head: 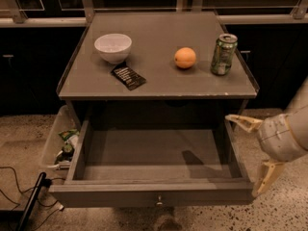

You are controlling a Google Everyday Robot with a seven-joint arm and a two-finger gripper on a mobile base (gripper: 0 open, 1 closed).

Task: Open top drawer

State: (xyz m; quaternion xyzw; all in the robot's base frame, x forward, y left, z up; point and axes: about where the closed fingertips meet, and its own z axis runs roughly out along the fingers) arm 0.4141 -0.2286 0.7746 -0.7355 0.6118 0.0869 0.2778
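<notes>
The top drawer (154,195) of the grey cabinet is pulled far out toward me. Its wide grey front has a small round metal knob (158,200) at centre, and its shallow box is empty. My gripper (252,150) is at the right of the drawer, beside its right front corner. The two pale fingers are spread wide apart, one at the upper left near the drawer's right wall, one lower by the front corner. It holds nothing and does not touch the knob.
On the cabinet top (159,76) stand a white bowl (113,47), a dark snack packet (128,76), an orange (185,57) and a green can (223,54). A clear bin (57,143) with rubbish sits left of the drawer. Black cables (19,196) lie on the speckled floor.
</notes>
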